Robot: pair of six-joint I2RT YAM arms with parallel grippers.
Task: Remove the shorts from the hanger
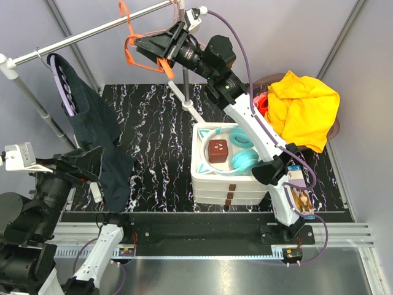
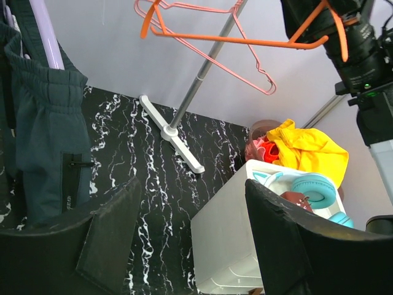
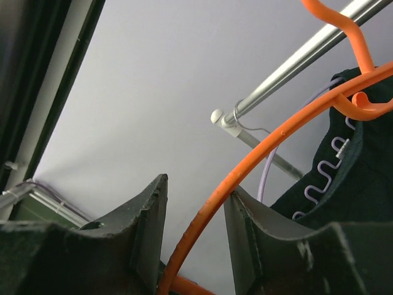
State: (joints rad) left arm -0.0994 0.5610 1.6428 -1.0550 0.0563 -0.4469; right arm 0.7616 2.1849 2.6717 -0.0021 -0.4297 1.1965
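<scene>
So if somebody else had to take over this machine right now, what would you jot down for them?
Left gripper: open and empty, raised beside the shorts, not gripping them.
Right gripper: raised near the rail, with the wire of an orange hanger running between its fingers. Whether it is clamped on the wire is unclear.
Shorts: dark, hanging on the lavender hanger at the rail's left end.
Done: nothing yet, the shorts are on their hanger.
Left: take hold of the shorts and pull them off the lavender hanger.
</scene>
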